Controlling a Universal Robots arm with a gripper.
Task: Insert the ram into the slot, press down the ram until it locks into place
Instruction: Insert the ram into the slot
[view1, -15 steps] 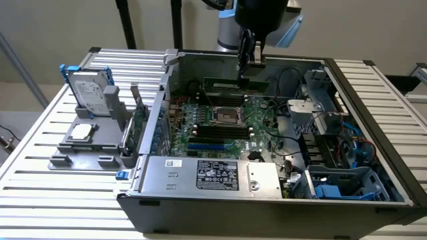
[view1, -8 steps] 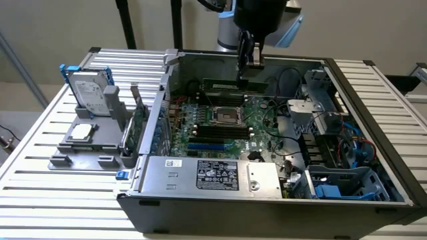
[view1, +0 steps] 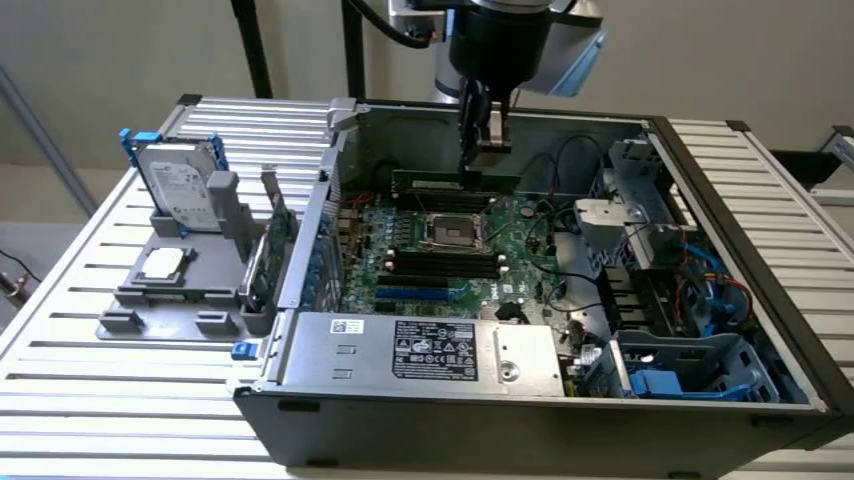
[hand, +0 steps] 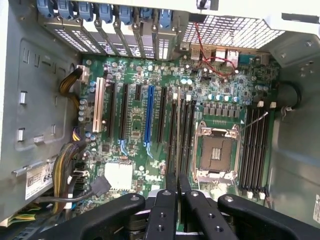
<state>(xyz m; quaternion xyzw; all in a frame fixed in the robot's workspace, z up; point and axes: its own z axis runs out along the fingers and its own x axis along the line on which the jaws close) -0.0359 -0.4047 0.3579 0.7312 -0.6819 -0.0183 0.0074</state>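
A slatted table carries, at the exterior view's left, a grey fixture (view1: 160, 290) with a hard drive (view1: 178, 185) and an expansion card (view1: 274, 255) standing on edge. To its right is the open computer case (view1: 534, 430).

Inside, the ram (view1: 447, 181) hangs lengthwise above the near black sockets, between the CPU socket (view1: 447, 232) and the blue slot. Its lower edge touches no socket.

The likely risks are these. A stick slightly off the socket's line, or tilted along its length, could catch on the socket wall when pressed. One end could seat alone, leaving the latches unlocked. A push off centre could also make the thin board slip between the fingers.

The gripper (view1: 483, 148) reaches down from above with its fingers drawn nearly together, clamped on the ram's upper edge near mid-length. In the wrist view the gripper (hand: 177, 184) pinches the stick, seen edge-on.
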